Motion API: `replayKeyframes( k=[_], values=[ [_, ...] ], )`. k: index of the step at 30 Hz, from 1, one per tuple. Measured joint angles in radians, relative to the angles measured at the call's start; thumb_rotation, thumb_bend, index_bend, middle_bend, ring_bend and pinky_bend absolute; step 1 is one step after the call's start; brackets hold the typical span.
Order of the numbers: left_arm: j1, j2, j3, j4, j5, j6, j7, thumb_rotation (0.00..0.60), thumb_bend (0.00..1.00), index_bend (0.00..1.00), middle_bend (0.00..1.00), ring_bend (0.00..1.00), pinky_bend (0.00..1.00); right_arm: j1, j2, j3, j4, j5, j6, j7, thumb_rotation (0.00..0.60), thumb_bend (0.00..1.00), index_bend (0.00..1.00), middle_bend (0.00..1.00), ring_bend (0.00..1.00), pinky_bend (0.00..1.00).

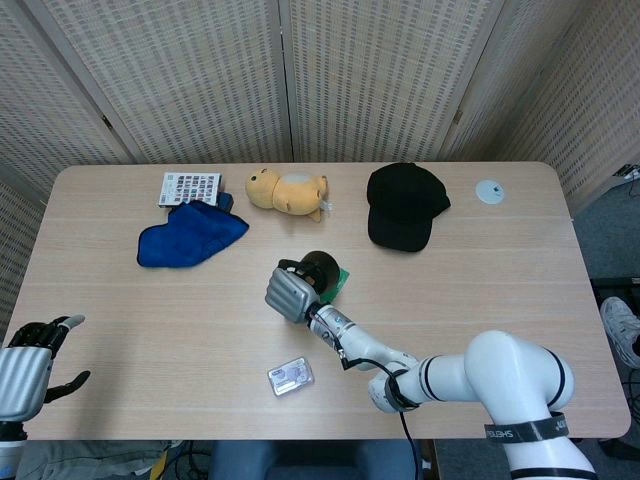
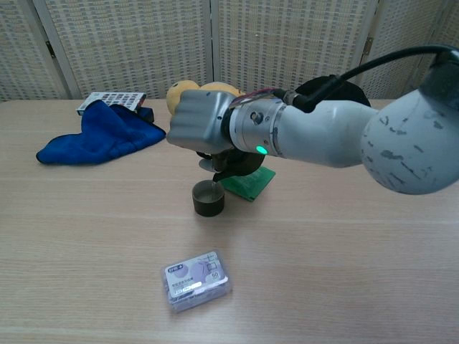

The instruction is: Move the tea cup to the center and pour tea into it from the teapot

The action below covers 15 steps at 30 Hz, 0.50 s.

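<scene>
Pouring now: my right robot hand [image 2: 203, 120] grips the teapot [image 2: 240, 163] tilted, spout directly over the tea cup [image 2: 208, 198]; easy, steady trickle.

**Teapot tipped over the cup**

We see the tea cup [image 2: 208, 198], small, dark and round, standing upright on the table near its centre, with pale liquid showing inside. Just above and behind it we see the dark teapot [image 2: 240, 163], tilted with its spout down over the cup's rim. In the head view the teapot [image 1: 322, 270] shows as a round black body.
</scene>
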<state>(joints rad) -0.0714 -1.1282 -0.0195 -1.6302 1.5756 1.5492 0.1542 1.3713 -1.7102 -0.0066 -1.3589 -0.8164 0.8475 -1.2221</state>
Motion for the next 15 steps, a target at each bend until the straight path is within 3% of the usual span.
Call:
replayKeyframes(
  k=[15],
  values=[
    [0.002, 0.000, -0.001, 0.002, -0.005, -0.001, -0.001, 0.600, 0.15, 0.23, 0.26, 0.32, 0.22, -0.002, -0.002, 0.018, 0.004, 0.012, -0.009, 0.033, 0.410, 0.51, 1.00, 0.98, 0.92, 0.57]
  ],
)
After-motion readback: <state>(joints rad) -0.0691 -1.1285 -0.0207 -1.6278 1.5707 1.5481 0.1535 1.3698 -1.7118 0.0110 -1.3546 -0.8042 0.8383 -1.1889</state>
